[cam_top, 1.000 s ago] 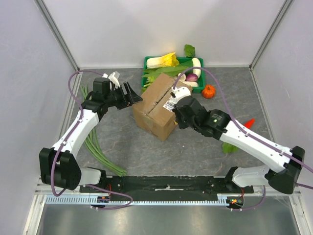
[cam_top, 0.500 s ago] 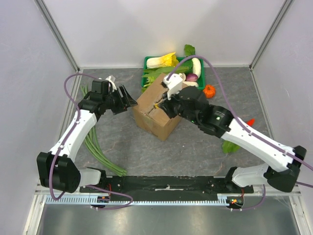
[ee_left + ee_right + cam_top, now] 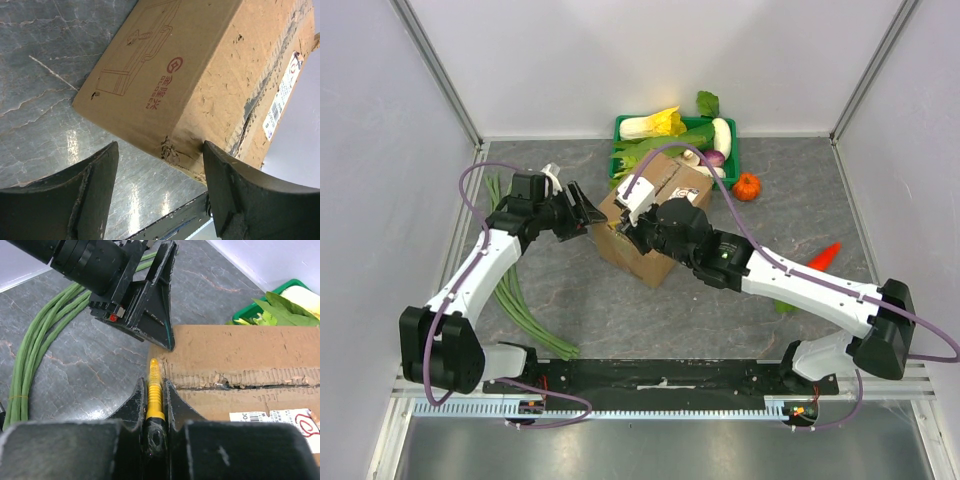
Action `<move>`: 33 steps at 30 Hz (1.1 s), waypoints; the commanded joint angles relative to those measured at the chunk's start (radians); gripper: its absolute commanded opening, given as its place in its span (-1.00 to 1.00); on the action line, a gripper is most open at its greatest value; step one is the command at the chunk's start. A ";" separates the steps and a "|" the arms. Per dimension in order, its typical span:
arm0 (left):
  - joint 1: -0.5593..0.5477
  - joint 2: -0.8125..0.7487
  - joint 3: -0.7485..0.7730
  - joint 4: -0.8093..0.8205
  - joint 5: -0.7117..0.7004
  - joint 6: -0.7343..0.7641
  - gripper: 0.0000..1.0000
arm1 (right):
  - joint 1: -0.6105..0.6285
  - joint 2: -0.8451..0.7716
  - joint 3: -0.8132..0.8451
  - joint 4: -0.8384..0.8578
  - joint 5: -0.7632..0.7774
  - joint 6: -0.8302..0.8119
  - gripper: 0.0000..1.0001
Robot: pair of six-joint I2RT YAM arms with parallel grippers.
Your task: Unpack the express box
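Mid-table, the brown corrugated cardboard express box (image 3: 638,252) sits with its flaps down, though the right arm hides much of its top from overhead. Just beyond it lies a green plastic tray (image 3: 617,128) of vegetables, partly covered. The left gripper (image 3: 160,150) gapes wide, with the box's left corner between its fingertips. The right gripper (image 3: 154,382) is clamped on a slim yellow tool (image 3: 154,400), whose tip seems to be at the left end of the top seam.

Green tray (image 3: 619,128), stalks (image 3: 510,285), pumpkin (image 3: 747,186), yellow tool (image 3: 154,390)
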 commanded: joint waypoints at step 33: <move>0.004 -0.023 -0.078 0.112 -0.005 -0.016 0.36 | 0.009 0.003 -0.119 0.196 0.011 -0.060 -1.00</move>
